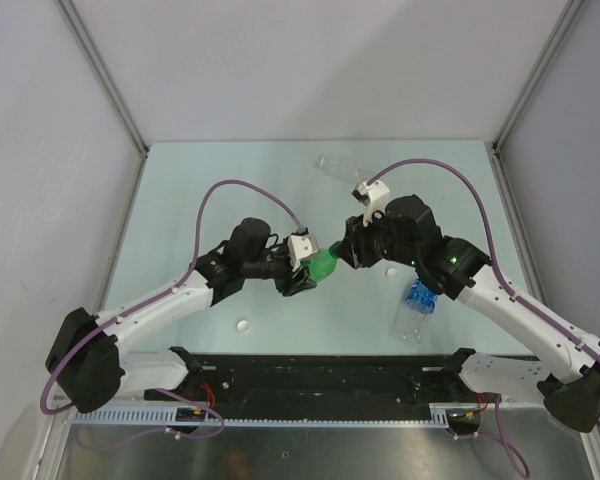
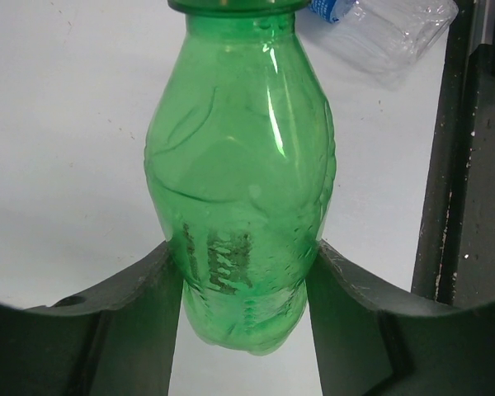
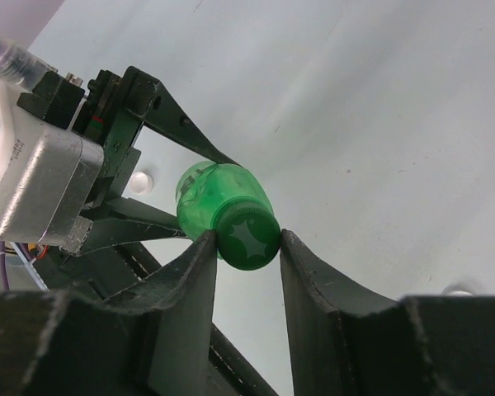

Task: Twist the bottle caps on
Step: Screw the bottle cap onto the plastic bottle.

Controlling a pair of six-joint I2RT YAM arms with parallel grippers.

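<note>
Left arm (image 1: pixel 170 295): stretched from its base toward the table centre, wrist angled right
Left gripper (image 1: pixel 308 276): fingers clamped on the lower body of the green bottle (image 2: pixel 239 181)
Right arm (image 1: pixel 520 305): stretched inward, wrist angled left
Right gripper (image 1: pixel 346 252): fingers pressed against both sides of the green cap (image 3: pixel 247 238)

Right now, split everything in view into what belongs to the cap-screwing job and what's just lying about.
Job: green bottle, green cap on its neck, blue-label bottle, unlabelled clear bottle, white cap, second white cap.

Not the job: purple cables, black base rail. Both are rig parts.
</note>
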